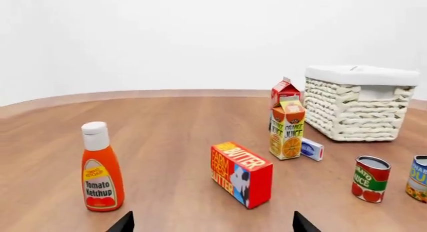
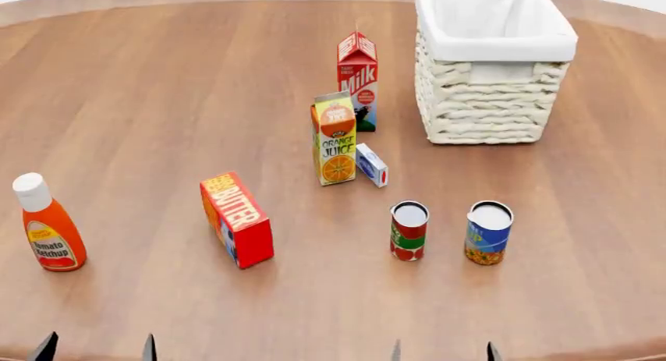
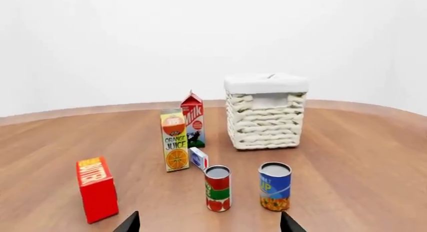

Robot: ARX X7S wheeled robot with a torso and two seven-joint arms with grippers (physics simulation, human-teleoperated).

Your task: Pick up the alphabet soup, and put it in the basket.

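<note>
Nothing is done yet: alphabet soup (image 2: 488, 233) stands upright on the counter (image 2: 156, 104), near the basket (image 2: 494, 80). Both sets of fingers (image 3: 288, 223) are spread, holding nothing.

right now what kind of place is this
Probably a simulated tabletop test scene, not a real kitchen: a bare wooden table against blank white walls, with groceries laid out apart, such as a ketchup bottle, a butter box and a soup can, beside a basket.

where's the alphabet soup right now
In the head view the alphabet soup stands upright right of centre, just right of the red and green can, nearer the robot than the basket.
</note>
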